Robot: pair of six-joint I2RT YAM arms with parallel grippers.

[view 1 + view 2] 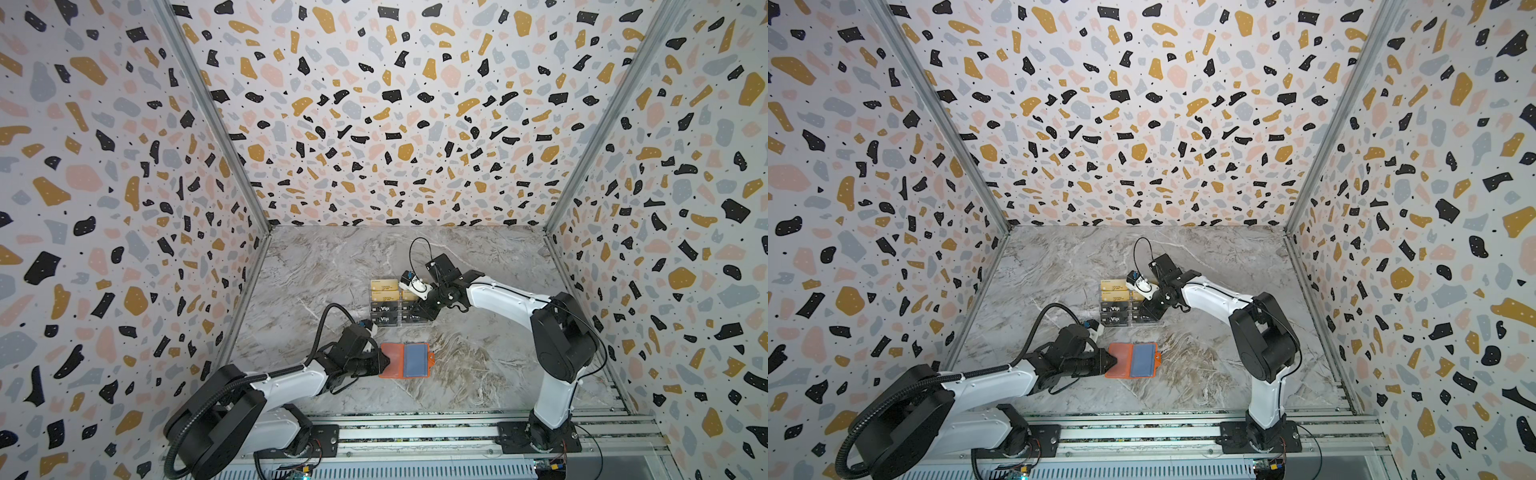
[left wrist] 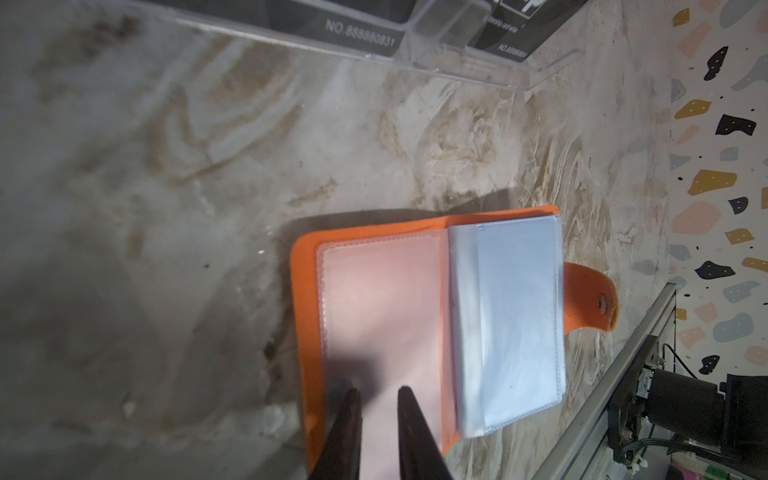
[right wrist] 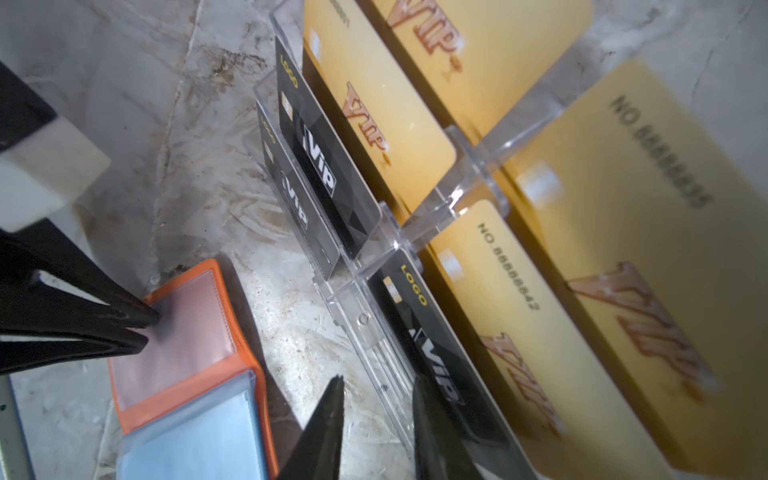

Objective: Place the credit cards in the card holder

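The orange card holder (image 1: pixel 405 360) (image 1: pixel 1133 360) lies open on the marble table, bluish sleeves on its right half. My left gripper (image 2: pixel 379 391) (image 1: pixel 386 361) rests its tips on the pinkish clear pocket (image 2: pixel 382 299) of the left half, slightly open, with nothing between them. Black "Vip" and gold credit cards (image 1: pixel 384 308) (image 3: pixel 440 365) stand in the clear acrylic tiered stand (image 3: pixel 361 299). My right gripper (image 3: pixel 379 383) (image 1: pixel 417 311) hangs open over the stand's front right slot. One fingertip is outside the clear front wall, the other against a black card.
The stand (image 2: pixel 436 45) sits just behind the card holder, with a narrow strip of table between them. The holder's snap tab (image 2: pixel 594 299) points toward the right arm's base. Patterned walls close off three sides, and an aluminium rail (image 1: pixel 415 432) runs along the front.
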